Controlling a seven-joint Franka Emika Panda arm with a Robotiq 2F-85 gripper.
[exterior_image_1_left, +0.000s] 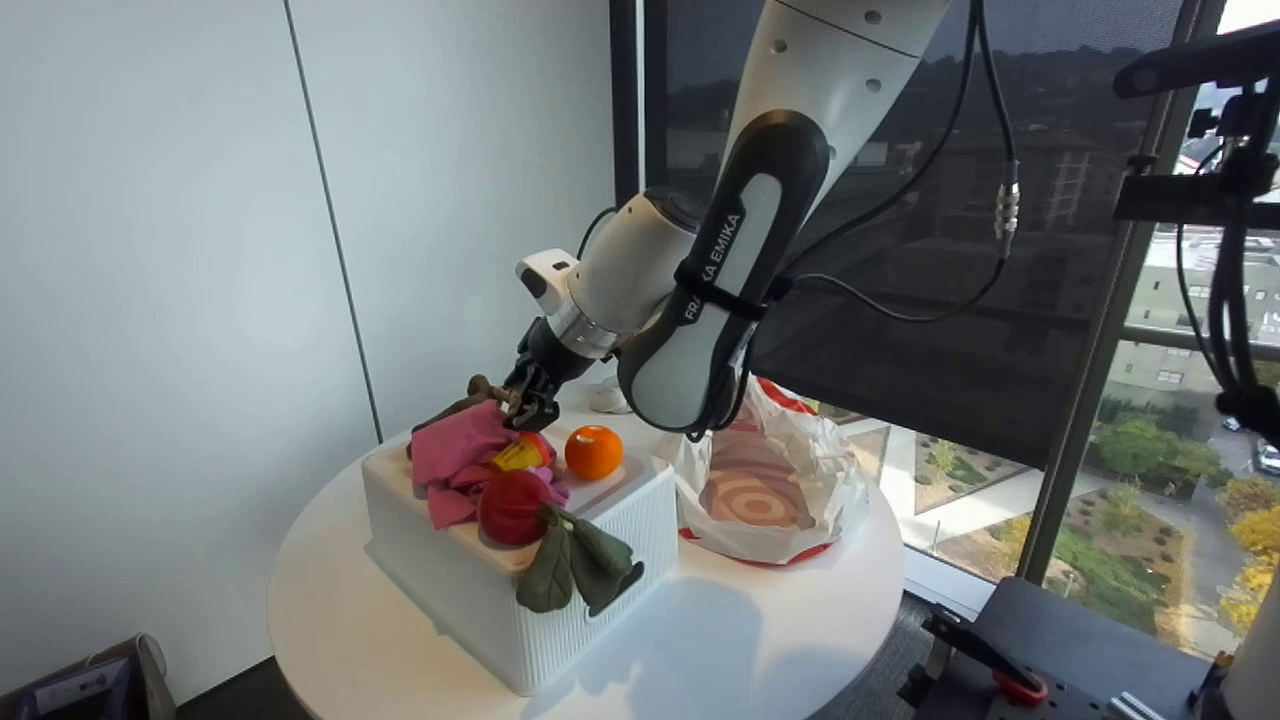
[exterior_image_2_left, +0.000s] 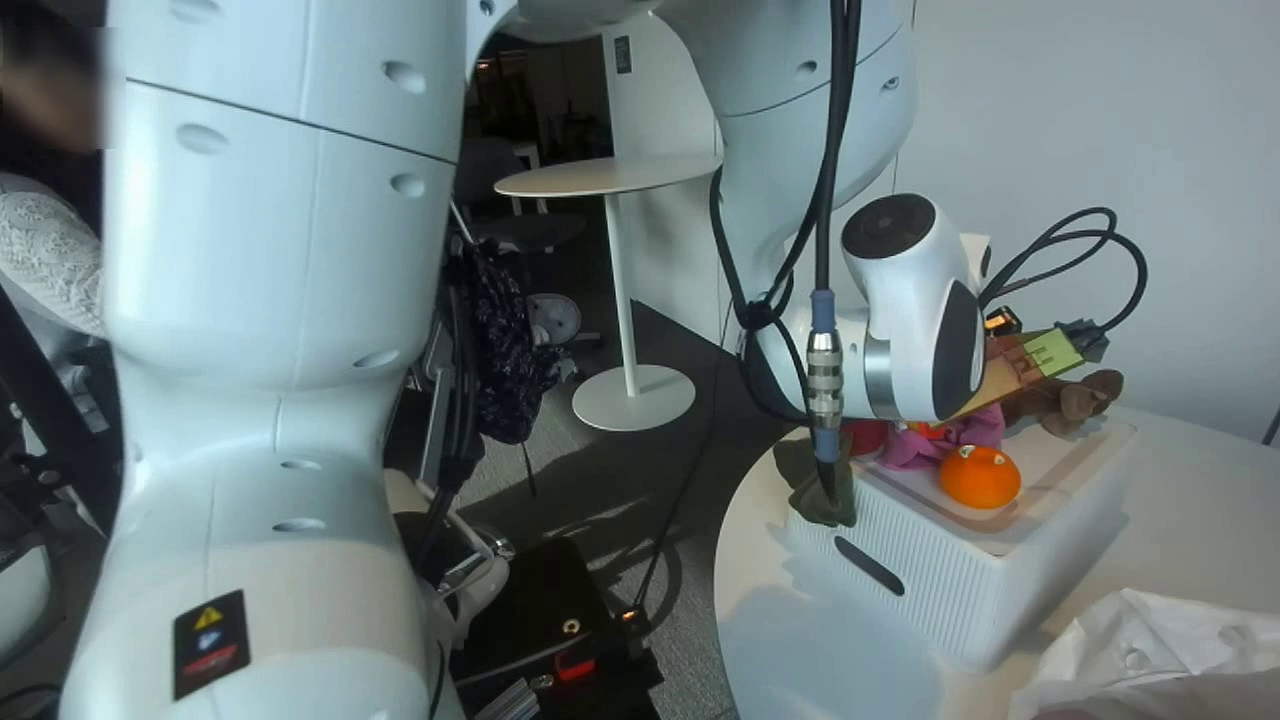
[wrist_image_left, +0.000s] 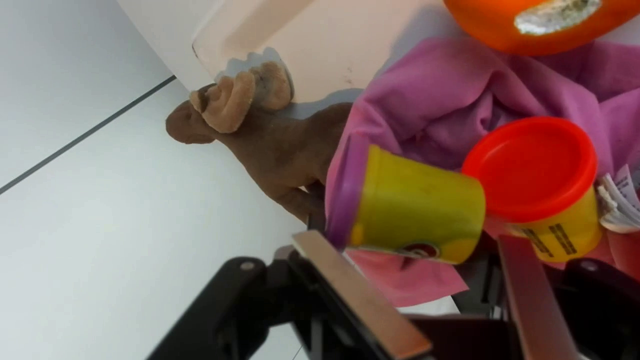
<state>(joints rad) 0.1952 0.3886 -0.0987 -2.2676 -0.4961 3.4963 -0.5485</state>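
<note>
Near a pale wall (exterior_image_1_left: 190, 250), the pincer (wrist_image_left: 410, 240) holds a purple-lidded tub (wrist_image_left: 417, 202) lengthwise between its jaws.

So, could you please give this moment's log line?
gripper: at purple-lidded tub; grip: unclear; nearby: pink cloth, red-lidded tub, brown toy; base: white box

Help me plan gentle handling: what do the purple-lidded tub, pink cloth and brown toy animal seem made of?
Purple-lidded tub: probably plastic, smooth and satiny, judging by its even, rigid shape.
Pink cloth: fabric, matte, bunched in soft folds; fiber unclear.
Brown toy animal: perhaps plush, dull; its surface looks slightly fuzzy.
</note>
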